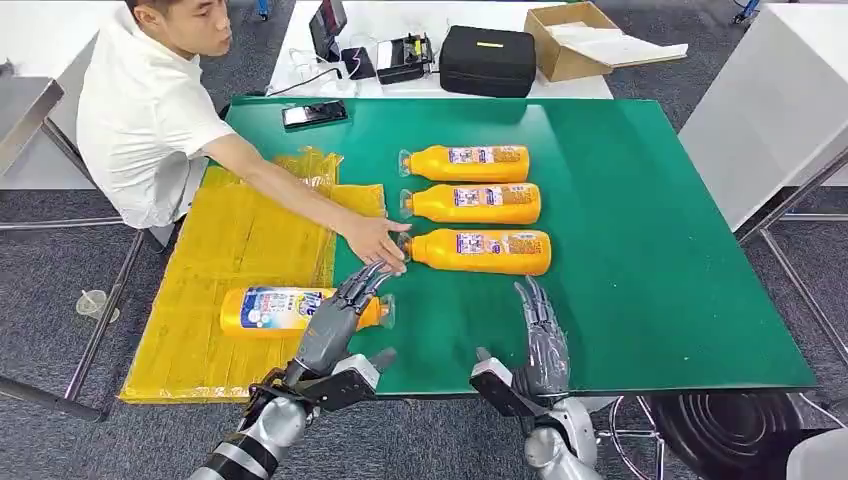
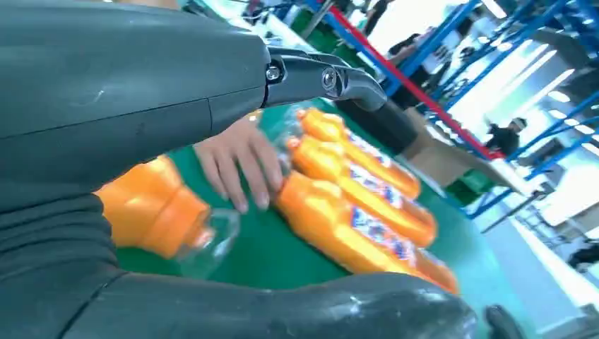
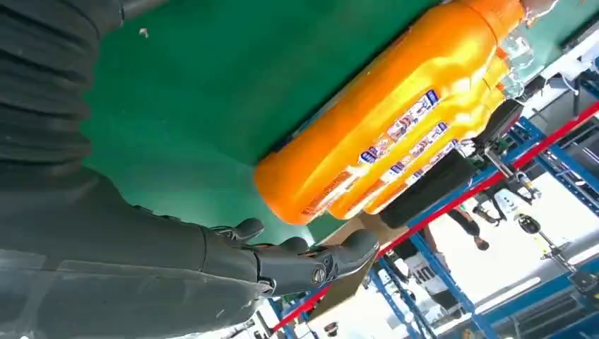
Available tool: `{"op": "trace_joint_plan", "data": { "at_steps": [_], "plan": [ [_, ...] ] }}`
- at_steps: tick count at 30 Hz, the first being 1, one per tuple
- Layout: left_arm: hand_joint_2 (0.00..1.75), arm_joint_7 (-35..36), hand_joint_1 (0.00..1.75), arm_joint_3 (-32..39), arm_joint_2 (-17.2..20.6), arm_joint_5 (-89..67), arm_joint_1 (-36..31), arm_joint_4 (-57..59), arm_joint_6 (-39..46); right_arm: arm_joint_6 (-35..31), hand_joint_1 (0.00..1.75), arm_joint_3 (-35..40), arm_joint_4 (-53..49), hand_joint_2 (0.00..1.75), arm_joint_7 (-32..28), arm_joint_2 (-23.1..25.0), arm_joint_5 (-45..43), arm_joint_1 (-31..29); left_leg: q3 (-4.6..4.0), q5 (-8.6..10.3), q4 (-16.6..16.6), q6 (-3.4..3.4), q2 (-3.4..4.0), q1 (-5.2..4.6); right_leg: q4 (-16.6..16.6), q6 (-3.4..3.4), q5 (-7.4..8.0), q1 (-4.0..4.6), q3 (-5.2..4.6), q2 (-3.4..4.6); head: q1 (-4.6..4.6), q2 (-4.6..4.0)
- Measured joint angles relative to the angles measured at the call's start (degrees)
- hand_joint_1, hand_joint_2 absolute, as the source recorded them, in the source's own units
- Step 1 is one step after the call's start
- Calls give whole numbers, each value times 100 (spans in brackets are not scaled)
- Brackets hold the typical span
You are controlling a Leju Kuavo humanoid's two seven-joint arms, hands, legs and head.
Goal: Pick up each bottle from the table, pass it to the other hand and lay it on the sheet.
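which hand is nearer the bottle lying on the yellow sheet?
Left. The left hand hangs right over the neck end of the bottle on the sheet. The right hand is open above bare green mat, well to the bottle's right.

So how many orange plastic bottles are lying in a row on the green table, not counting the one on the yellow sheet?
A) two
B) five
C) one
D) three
D: three orange plastic bottles lie side by side on the green table, the far bottle, the middle bottle and the near bottle, while a fourth orange bottle lies apart on the yellow sheet.
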Motion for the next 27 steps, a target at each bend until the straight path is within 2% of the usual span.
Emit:
{"op": "trace_joint_plan", "data": {
  "at_steps": [2,7,19,27],
  "plan": [
    [175,-6,0,-33,0,7,42,-116,2,-4,0,0,-2,175,60,-17,110,-2,0,0,0,0,0,0,0,-1,0,0,-1,0,0,0],
    [175,-105,0,-173,-37,41,145,-525,407,-28,0,94,59,175,877,-276,1231,-226,-4,1,1,1,-2,-3,0,1,2,-4,1,-1,0,0],
    [175,-105,0,-466,-72,247,388,-1095,739,131,0,122,850,175,1558,-640,1648,-1040,-6,1,3,2,-1,-3,0,3,3,-3,-4,0,0,0],
    [175,-105,0,-472,-72,286,435,-1148,776,557,0,129,1274,175,2024,-756,1845,-1286,-11,1,3,2,-2,-4,0,2,3,-4,-6,-1,0,0]
  ]
}}
